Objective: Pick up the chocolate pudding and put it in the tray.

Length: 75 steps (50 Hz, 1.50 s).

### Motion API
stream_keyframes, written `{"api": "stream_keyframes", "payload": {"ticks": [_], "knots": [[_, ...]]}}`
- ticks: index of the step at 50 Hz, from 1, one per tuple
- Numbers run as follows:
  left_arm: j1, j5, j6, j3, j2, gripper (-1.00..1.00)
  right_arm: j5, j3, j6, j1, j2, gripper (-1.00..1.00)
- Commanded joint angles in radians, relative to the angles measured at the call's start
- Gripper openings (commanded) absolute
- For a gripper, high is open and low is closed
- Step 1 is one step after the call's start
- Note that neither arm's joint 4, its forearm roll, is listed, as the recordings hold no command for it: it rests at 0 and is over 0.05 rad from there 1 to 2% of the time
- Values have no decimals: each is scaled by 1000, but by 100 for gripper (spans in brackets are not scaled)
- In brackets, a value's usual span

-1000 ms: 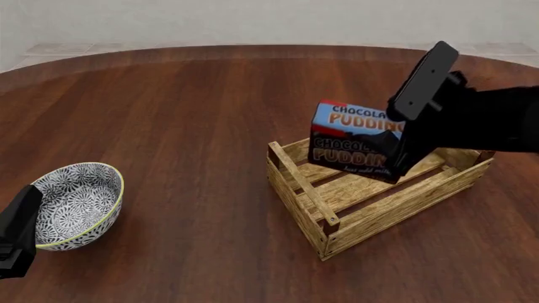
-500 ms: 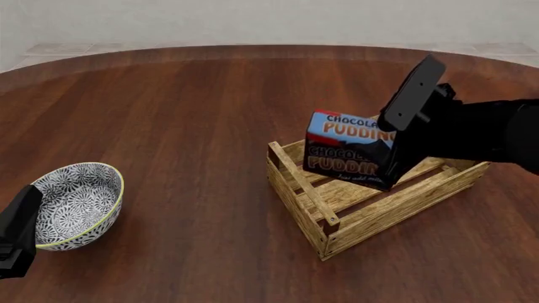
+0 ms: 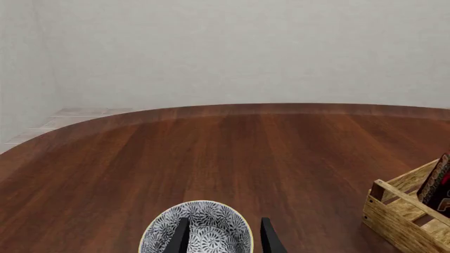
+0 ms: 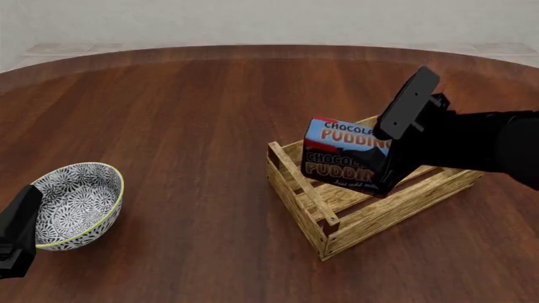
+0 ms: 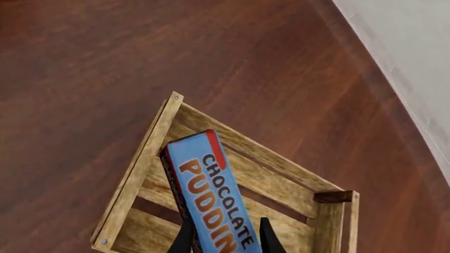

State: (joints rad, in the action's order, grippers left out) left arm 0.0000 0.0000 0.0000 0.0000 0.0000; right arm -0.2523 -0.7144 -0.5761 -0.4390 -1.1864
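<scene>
The chocolate pudding [image 4: 344, 158] is a small box with a dark brown front and a light blue top. It is tilted, with its lower part inside the tray [image 4: 300, 184], a light wooden slatted crate. My right gripper [image 4: 390, 156] is shut on the box's right end. From the right wrist, the fingers [image 5: 185, 237] clamp the pudding [image 5: 209, 197] over the tray [image 5: 140, 174]. I cannot tell whether the box touches the slats. My left gripper [image 3: 223, 240] is open, far to the left and low, in front of the bowl.
A black-and-white patterned bowl [image 4: 77, 203] with a yellow rim sits at the front left of the round wooden table; it shows as bowl [image 3: 200, 220] in the left wrist view. The tray's corner [image 3: 392, 210] shows there too.
My right gripper has lowered the pudding down and slightly left, so its bottom now sits deeper inside the tray. The left arm and the bowl have not moved.
</scene>
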Motion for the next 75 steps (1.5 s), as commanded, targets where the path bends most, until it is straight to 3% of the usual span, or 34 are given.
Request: {"api": "stream_keyframes", "payload": {"ticks": [1,75], "knots": [[0,0,0,0,0,100,16,11,32,-7,-8,-100],[0,0,0,0,0,100,157,124,104,-21,-61,-100]]}}
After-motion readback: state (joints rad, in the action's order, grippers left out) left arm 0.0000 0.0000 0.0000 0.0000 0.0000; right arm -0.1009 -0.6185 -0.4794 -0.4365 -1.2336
